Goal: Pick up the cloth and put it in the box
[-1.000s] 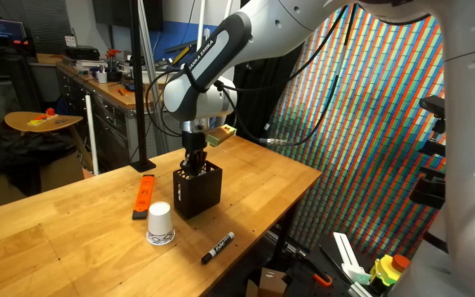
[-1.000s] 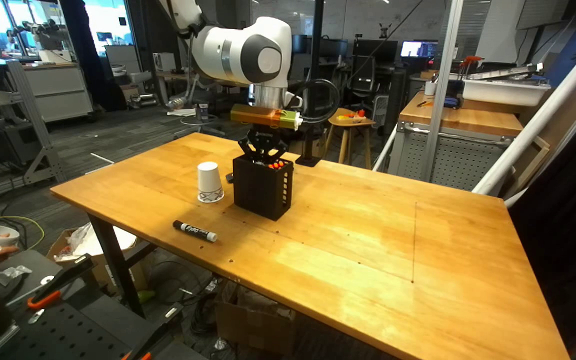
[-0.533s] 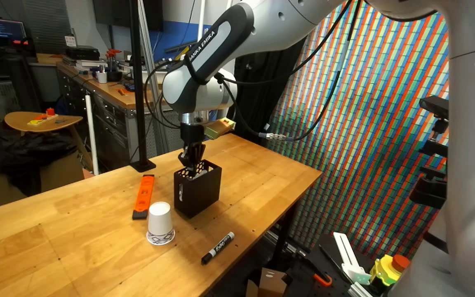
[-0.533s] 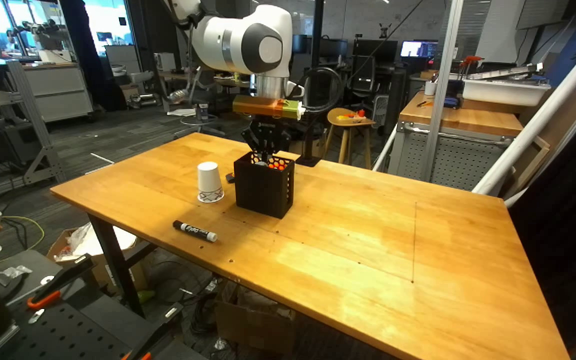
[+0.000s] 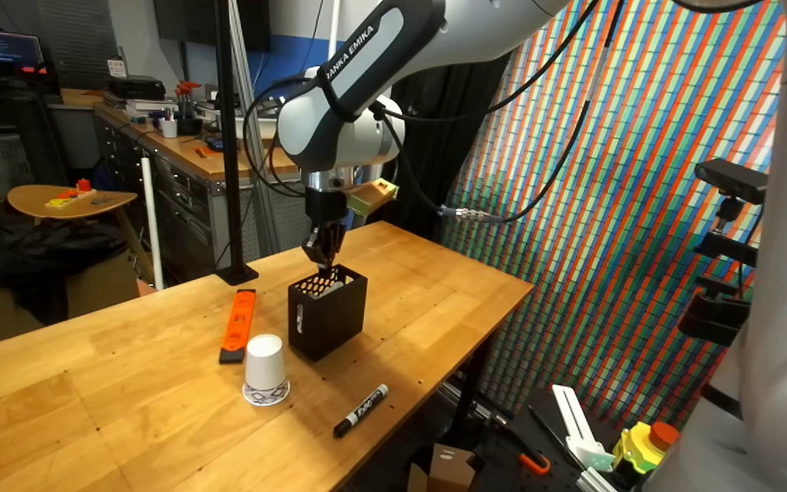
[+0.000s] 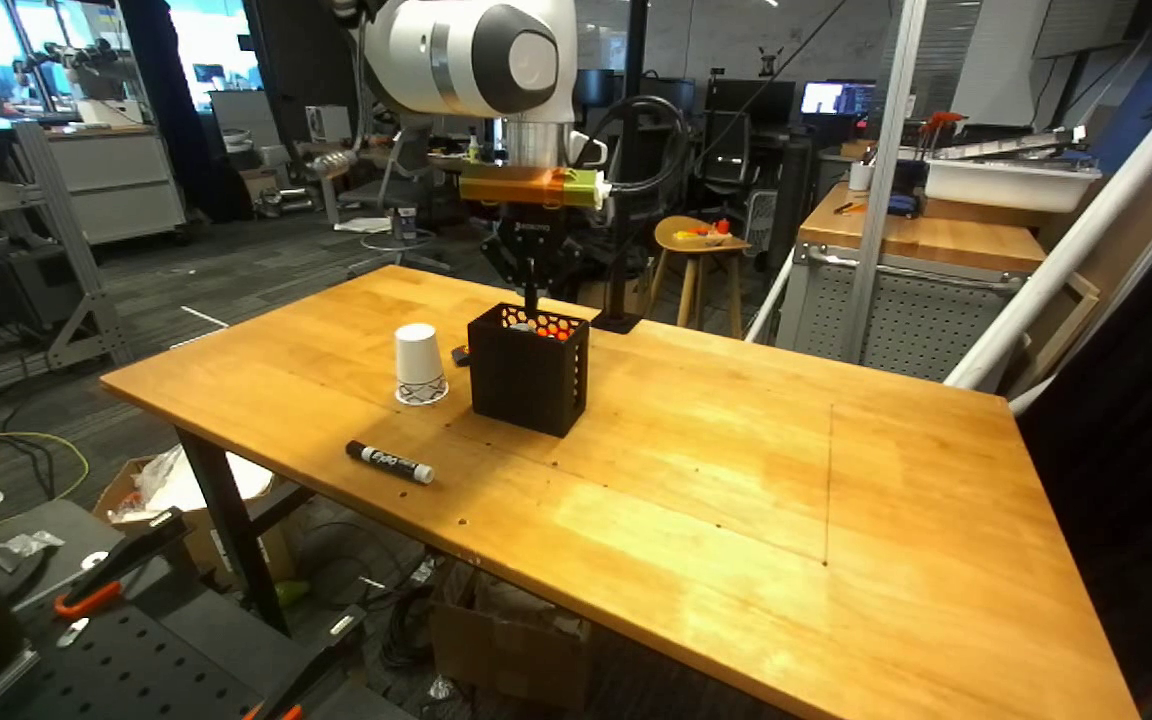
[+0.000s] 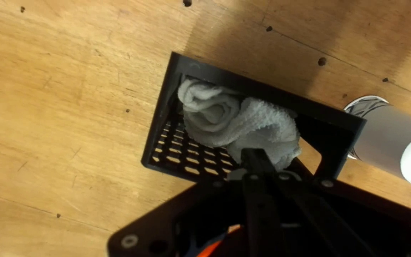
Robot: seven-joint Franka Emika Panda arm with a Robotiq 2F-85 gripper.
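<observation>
The cloth (image 7: pixel 241 125) lies curled and bunched inside the box (image 6: pixel 526 380), within its rim, as the wrist view shows; a small pale patch of it shows at the mouth in both exterior views. The gripper (image 6: pixel 532 305) is closed, its 2 fingers together and no fabric visibly pinched between them. The tips stand at about the height of the mouth; whether they touch the cloth, I cannot tell.

By my reading, the placing is done or nearly so, and what remains is to rise straight and go clear. 3 things could spoil that. The cloth has a looped, towelling look, so a fold could catch on a fingertip or a link and ride up over the rim. The box looks light and its mouth is narrow: a sideways shift, or the fingers spreading too early, would likely push a wall and slide or tip it. And the white paper cup (image 5: pixel 264 365) stands upside down just beside the box, so a nudged box could knock it over, perhaps sending it rolling towards the marker (image 5: pixel 361 412) near the edge of the worktop (image 5: pixel 161 383). The orange level (image 5: pixel 238 326) lies flat near the box and seems the lesser worry.
</observation>
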